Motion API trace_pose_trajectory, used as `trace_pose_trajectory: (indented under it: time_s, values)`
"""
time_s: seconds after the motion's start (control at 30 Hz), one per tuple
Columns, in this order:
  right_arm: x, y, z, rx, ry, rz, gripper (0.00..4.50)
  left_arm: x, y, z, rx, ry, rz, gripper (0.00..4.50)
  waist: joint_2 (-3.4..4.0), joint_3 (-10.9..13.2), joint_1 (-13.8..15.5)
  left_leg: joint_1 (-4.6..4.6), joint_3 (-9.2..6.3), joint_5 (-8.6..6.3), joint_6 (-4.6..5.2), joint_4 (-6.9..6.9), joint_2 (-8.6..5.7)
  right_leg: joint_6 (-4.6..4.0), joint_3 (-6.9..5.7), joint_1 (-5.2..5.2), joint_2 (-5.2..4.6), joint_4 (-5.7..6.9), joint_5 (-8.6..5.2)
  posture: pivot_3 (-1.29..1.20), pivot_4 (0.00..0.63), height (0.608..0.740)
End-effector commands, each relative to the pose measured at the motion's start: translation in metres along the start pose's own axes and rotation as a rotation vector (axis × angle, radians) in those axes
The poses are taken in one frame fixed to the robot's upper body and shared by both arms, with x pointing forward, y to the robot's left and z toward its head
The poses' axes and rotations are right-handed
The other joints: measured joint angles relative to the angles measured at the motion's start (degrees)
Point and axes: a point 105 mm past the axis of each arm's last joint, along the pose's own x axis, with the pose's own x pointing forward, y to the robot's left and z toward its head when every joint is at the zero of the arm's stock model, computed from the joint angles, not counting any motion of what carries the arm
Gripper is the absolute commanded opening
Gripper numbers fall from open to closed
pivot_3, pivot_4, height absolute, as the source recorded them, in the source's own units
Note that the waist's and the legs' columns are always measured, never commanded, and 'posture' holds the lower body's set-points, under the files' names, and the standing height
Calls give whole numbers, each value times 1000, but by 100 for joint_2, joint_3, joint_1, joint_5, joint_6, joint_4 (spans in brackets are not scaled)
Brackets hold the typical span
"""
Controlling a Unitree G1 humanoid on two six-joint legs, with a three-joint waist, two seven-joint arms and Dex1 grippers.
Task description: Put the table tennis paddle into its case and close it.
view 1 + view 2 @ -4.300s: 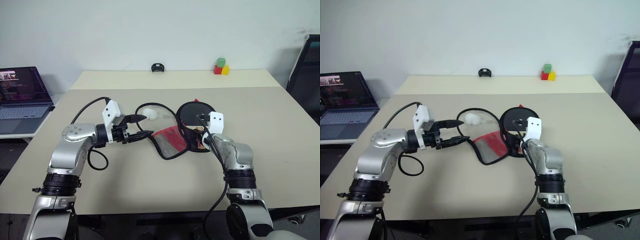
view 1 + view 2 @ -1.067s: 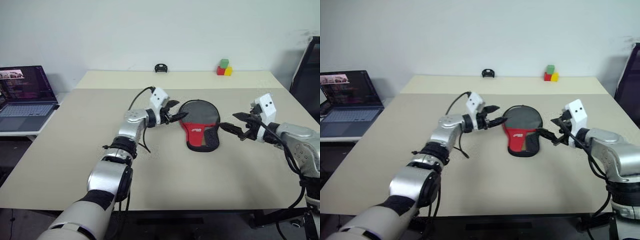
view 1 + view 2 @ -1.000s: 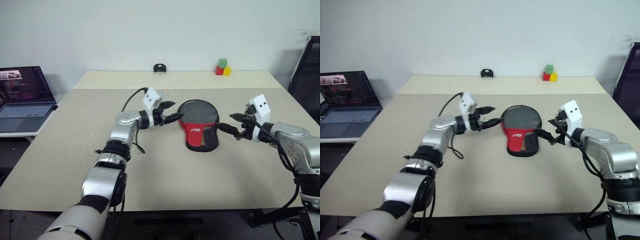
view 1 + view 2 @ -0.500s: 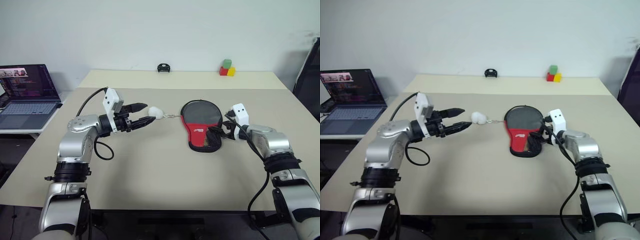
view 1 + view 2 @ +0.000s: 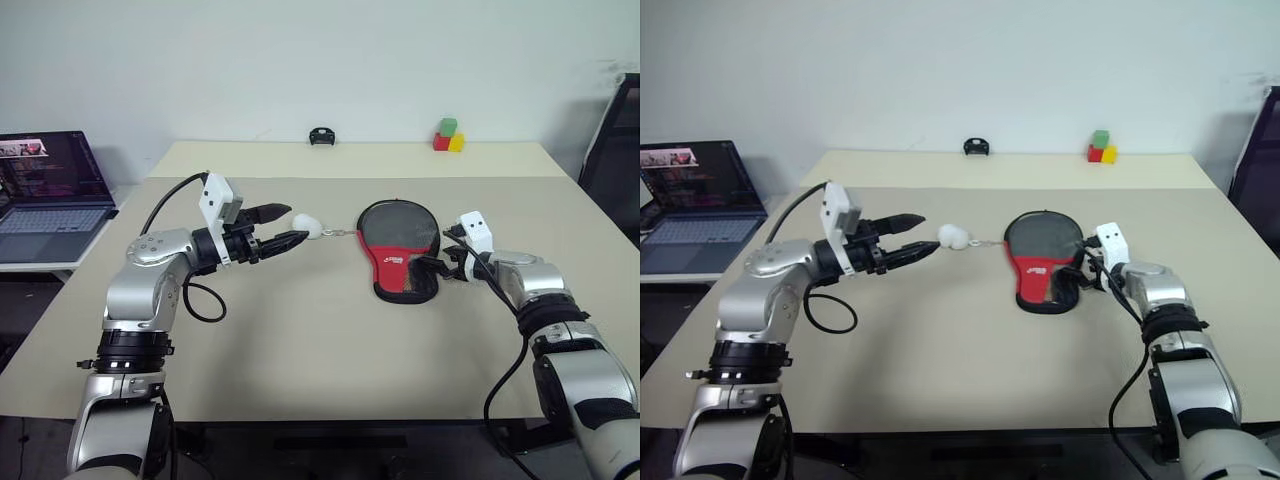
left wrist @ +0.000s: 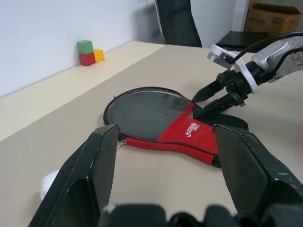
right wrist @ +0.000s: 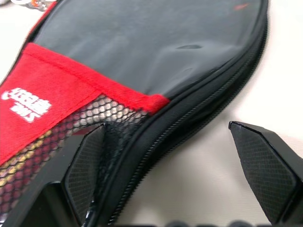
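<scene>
The case (image 5: 400,250) lies flat on the surface (image 5: 300,350), lid folded over but unzipped; the left tool (image 5: 285,228) has drawn back, spread and empty; the right tool (image 5: 437,266), wide, has come down beside the case's edge; zipping is still to be done.

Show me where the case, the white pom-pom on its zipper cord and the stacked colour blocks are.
case (image 5: 398,262): left eye view, on its red panel.
white pom-pom (image 5: 310,227): left eye view, on its middle.
colour blocks (image 5: 446,127): left eye view, on the green top block.
</scene>
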Motion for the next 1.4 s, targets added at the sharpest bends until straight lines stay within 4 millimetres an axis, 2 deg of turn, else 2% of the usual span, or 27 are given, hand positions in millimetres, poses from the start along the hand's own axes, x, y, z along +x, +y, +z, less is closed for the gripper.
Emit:
trace_pose_trajectory:
  time_s: [0.03, 0.13, 0.23, 0.43, 0.67, 0.87, 1.0, 1.17, 1.4]
  values:
    - [4, 5, 4, -1, 14, 26, 4494, -1, 0, 17, 59, -34, 0, 3454, 0, 0, -21, 0, 0, 0, 0, 0, 0, 0, 0, 0, 0, 0, 0, 0, 150, 740]
    - [9, 7, 3, -2, 32, 17, 4494, -2, 1, 16, 63, -28, 2, 3454, 0, 0, -61, 1, 0, 0, 0, 0, 0, 0, 0, 0, 0, 0, 0, 0, 150, 740]
    - [13, 10, 3, 7, 36, 16, 3913, -7, 2, 13, 64, -14, 9, 3454, 0, 0, -117, 4, 1, 0, -1, 0, 0, -1, 3, 1, 0, 3, 0, 0, 150, 740]
    - [19, 16, -3, 16, 55, 23, 1952, -20, 0, -1, 53, 44, 15, 3454, 1, -3, -149, 12, 3, 0, -1, 0, 1, -1, 6, 4, 0, 8, 1, 0, 150, 740]
    - [24, 27, -8, 40, 67, 61, 27, -39, -9, -21, 25, 123, -20, 3454, -1, -4, -153, 20, 1, 0, 0, 0, 2, -11, 4, 8, 1, 12, 9, 0, 150, 740]
    - [28, 54, 0, 42, 49, 165, 10, -54, -21, -34, -15, 183, -72, 3454, 0, -4, -168, 20, 2, 0, 0, -3, 6, -12, 5, 5, 2, 13, 9, 0, 150, 740]
    - [27, 83, 1, 32, 44, 259, 10, -61, -30, -37, -27, 209, -115, 3454, 0, -4, -194, 16, 1, 0, 0, -8, 11, -12, 3, 2, 3, 6, 9, 0, 150, 740]
    - [18, 119, -2, 9, 46, 356, 10, -69, -45, -41, -57, 233, -174, 3454, 1, -4, -251, 15, 1, -1, 1, -15, 13, -13, 5, -2, 6, 5, 8, 0, 150, 740]
    - [0, 146, -13, 21, 58, 413, 10, -80, -65, -49, -104, 265, -223, 3454, 2, -2, -241, 12, -2, -2, 1, -15, 13, -13, 2, -3, 5, 1, 8, 0, 150, 740]
